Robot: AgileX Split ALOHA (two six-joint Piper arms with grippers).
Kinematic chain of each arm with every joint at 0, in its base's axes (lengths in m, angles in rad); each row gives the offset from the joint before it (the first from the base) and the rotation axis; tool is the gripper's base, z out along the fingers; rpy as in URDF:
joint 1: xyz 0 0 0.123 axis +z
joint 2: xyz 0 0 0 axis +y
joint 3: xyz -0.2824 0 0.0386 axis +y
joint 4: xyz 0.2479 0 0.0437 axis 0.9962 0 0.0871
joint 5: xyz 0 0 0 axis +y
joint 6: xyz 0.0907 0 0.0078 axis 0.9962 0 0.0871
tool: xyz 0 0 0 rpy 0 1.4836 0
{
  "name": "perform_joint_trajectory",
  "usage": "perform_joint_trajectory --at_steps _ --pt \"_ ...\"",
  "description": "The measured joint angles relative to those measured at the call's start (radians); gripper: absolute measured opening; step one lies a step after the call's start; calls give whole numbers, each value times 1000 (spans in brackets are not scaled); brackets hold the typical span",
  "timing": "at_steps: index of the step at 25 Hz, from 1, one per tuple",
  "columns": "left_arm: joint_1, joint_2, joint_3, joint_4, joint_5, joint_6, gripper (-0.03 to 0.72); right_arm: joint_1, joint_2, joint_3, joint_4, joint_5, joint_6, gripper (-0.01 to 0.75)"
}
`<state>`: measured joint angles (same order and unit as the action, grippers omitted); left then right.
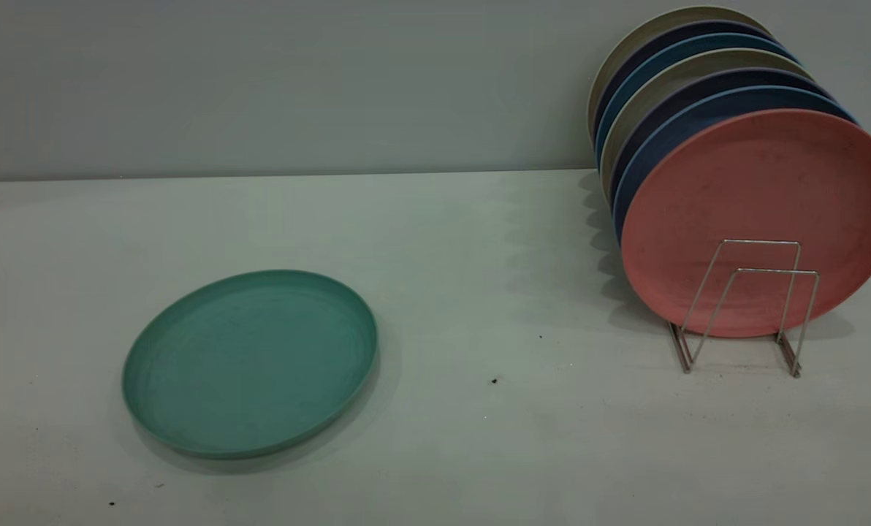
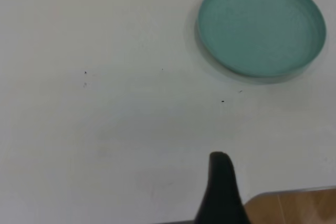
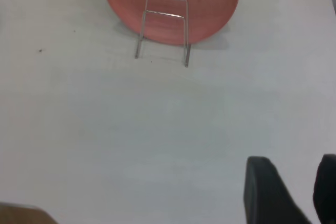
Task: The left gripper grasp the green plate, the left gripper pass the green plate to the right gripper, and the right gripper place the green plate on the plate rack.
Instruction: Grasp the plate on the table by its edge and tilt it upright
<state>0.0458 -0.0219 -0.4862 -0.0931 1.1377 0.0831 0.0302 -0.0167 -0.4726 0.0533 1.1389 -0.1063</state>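
Flat on the white table (image 1: 479,241), rim up, lies the green plate (image 1: 250,363), alone on the left side and well apart from the plate rack (image 1: 746,307) at the right. That wire rack carries a tilted row of plates: a salmon-pink plate (image 1: 761,197) at the front, with dark blue plates (image 1: 698,120) and beige plates (image 1: 655,33) behind it; two upright wire loops stand free before the pink one. No brand, label or writing can be read anywhere. Neither arm shows in the exterior view. One black fingertip of the left gripper (image 2: 221,192) shows near the table edge, far from the green plate; whether it is spread or closed I cannot tell. Facing the rack from well back, the right gripper (image 3: 294,190) holds nothing, its two fingers apart
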Motion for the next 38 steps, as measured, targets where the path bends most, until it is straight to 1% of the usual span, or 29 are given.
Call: perform_joint_trajectory --at_steps 38 --pt "0 0 0 -16 0 -1 590 0 0 0 -3 0 -1 243"
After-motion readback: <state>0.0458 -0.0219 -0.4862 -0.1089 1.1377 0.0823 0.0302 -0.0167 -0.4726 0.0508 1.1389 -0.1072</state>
